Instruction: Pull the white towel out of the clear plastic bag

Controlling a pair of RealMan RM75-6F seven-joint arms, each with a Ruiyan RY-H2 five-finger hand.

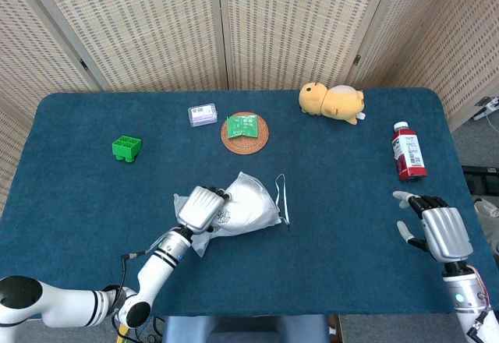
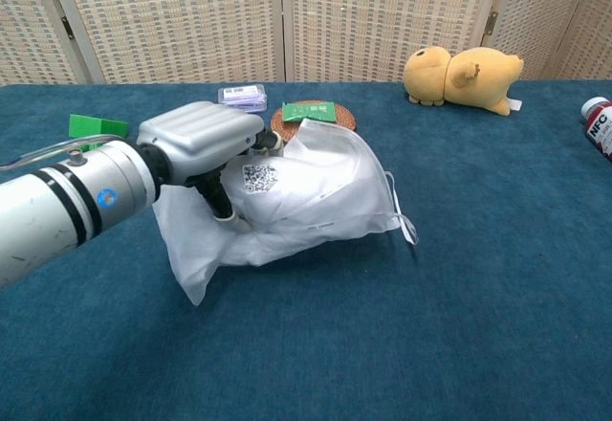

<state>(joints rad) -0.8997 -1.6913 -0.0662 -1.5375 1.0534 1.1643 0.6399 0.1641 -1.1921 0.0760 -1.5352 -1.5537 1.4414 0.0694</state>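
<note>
The clear plastic bag [image 2: 287,201] with the white towel [image 1: 248,200] inside lies near the middle of the worktop [image 1: 351,203], toward the robot's left. One end of it is lifted off the cloth surface, and a loose flap hangs down. The left hand [image 2: 196,148] grasps the bag at that raised end, fingers clenched on the film beside a small printed label [image 2: 256,177]. The towel looks soft and light and should fold or bunch when pulled. The film looks thin and slippery, so it may slide along with the towel unless it is held. Where the bag's mouth lies I cannot tell. A thin white strap [image 1: 284,199] loops out at the far end, which may be the place to take hold.

The right hand [image 1: 438,232] hovers well apart near the right edge, released, fingers spread, holding nothing. Between it and the bag the blue surface is bare. A woven coaster carrying a green packet [image 1: 245,125] sits just behind the bag, while the red bottle [image 1: 407,152] stands off to the right.
</note>
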